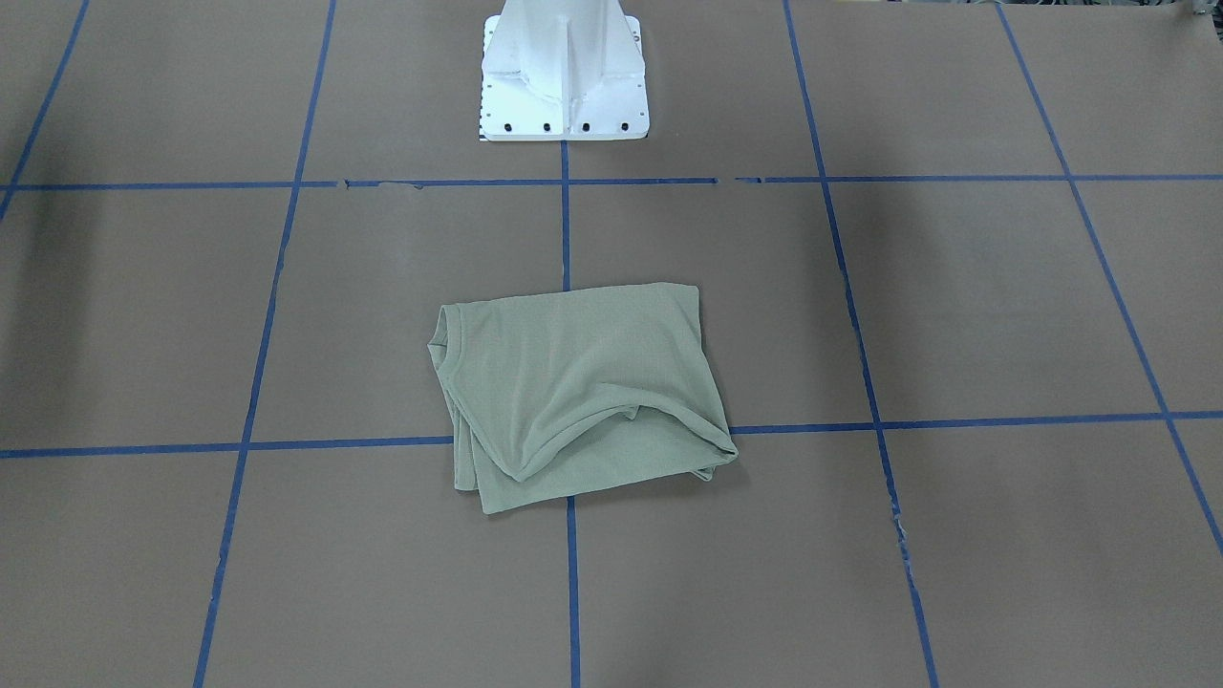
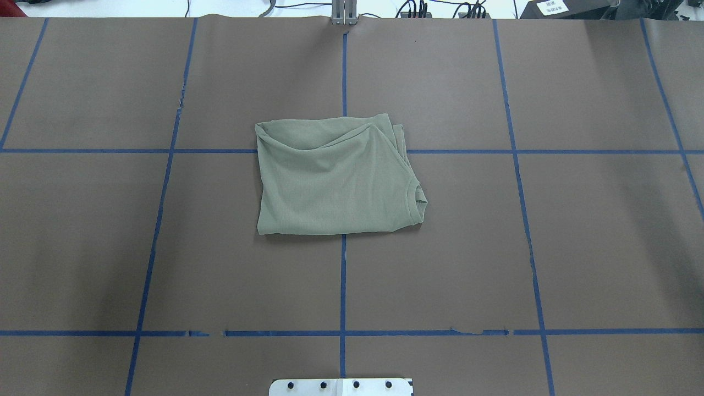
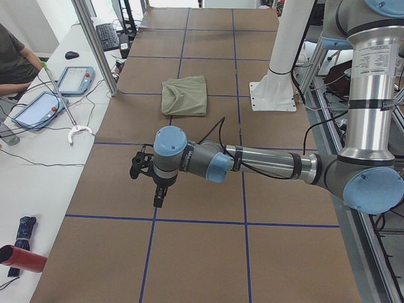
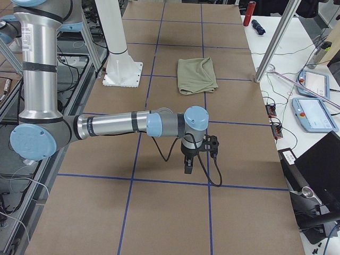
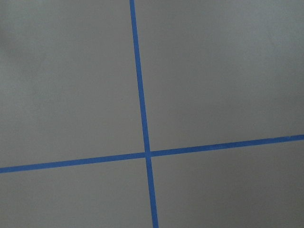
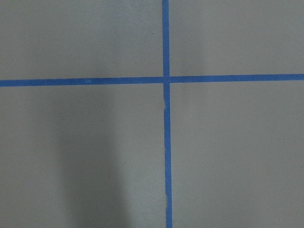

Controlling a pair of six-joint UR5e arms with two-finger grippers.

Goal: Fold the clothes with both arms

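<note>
1 shirt [image 2: 335,176] on 1 counter [image 2: 550,247]. 2 arms: left arm [image 3: 265,165], right arm [image 4: 114,125]. 1 pedestal [image 1: 564,67]. 2 tablets [image 3: 36,108] [image 3: 76,80], 1 keyboard [image 3: 108,36], 1 mouse [image 3: 72,55], 1 person [image 3: 16,60].

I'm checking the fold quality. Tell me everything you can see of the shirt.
The shirt is sage-green knit, folded into a rough rectangle, sleeves out of sight. Its round collar shows at the robot's right edge. The far edge is rumpled, layers gaping. It lies centrally where lines of blue tape cross, touching only the table.
</note>
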